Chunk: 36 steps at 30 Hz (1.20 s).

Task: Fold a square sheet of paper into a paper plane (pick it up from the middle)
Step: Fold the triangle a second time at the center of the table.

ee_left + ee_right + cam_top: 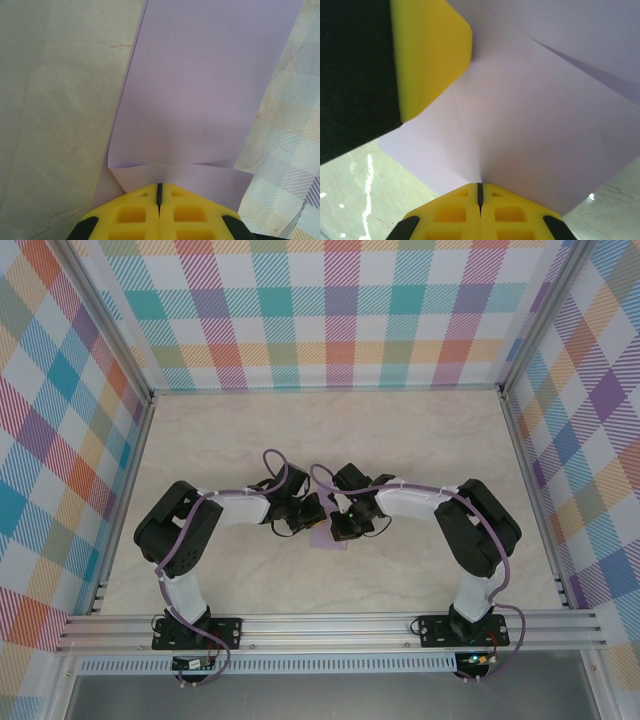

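"Pale marble table [420,440], checked walls [340,310] on three sides, and both arms meet in the middle. Where is the paper?"

"Between them. The square sheet of paper [200,90] has a soft bend across it, just in front of the left gripper [159,192], whose yellow jaws are pressed together on the near edge."

"And the right gripper [480,191]?"

"Its jaws are also pressed together, pinching the sheet. From above the paper is almost hidden under the two heads, so I cannot say which edge it holds."

"How to make this fold well?"

"I think both pinches should stay firm and move slowly, together. The edges should meet evenly before the crease is pressed flat on the table, because such thin paper can slip or tear."
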Available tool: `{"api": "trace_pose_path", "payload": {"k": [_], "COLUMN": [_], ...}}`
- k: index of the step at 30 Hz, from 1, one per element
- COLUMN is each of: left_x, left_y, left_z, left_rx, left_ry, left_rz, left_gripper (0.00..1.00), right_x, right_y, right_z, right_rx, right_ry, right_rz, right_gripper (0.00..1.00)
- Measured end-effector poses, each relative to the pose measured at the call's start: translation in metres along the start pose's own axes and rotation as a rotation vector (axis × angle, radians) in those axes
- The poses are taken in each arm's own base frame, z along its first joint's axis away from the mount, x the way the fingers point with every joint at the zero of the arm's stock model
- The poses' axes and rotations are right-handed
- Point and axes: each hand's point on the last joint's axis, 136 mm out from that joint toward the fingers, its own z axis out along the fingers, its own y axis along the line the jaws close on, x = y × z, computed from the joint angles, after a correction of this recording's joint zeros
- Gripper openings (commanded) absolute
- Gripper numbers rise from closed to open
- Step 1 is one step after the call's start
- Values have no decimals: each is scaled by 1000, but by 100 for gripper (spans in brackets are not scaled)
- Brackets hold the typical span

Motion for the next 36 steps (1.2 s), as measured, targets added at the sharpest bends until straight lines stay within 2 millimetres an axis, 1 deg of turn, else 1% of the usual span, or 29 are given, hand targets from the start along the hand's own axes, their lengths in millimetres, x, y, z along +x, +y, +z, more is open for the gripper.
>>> {"api": "trace_pose_path", "payload": {"k": [7,17,19,21,24,27,29,36], "left_x": [0,0,0,0,0,0,0,0], "left_y": [0,1,1,1,1,1,1,1], "left_z": [0,0,0,0,0,0,0,0], "left_rx": [-1,-3,-4,-4,-4,-4,-4,-5], "left_ry": [0,-1,-1,-1,-2,-2,-2,-2], "left_rz": [0,-1,-1,0,0,0,0,-2], "left_gripper": [0,0,0,0,0,0,0,0], "right_x": [0,2,2,0,-7,-12,-14,-13], "right_y": [-8,-11,-8,-1,10,16,18,14], "right_z": [-1,-2,-2,-4,-6,-6,-3,6], "right_rx": [46,61,49,19,-30,-65,-76,-66], "right_ry": [0,6,7,6,-14,-28,-29,-12], "right_rz": [-13,-16,-16,-18,-13,-8,0,13], "right_gripper": [0,0,0,0,0,0,0,0]}}
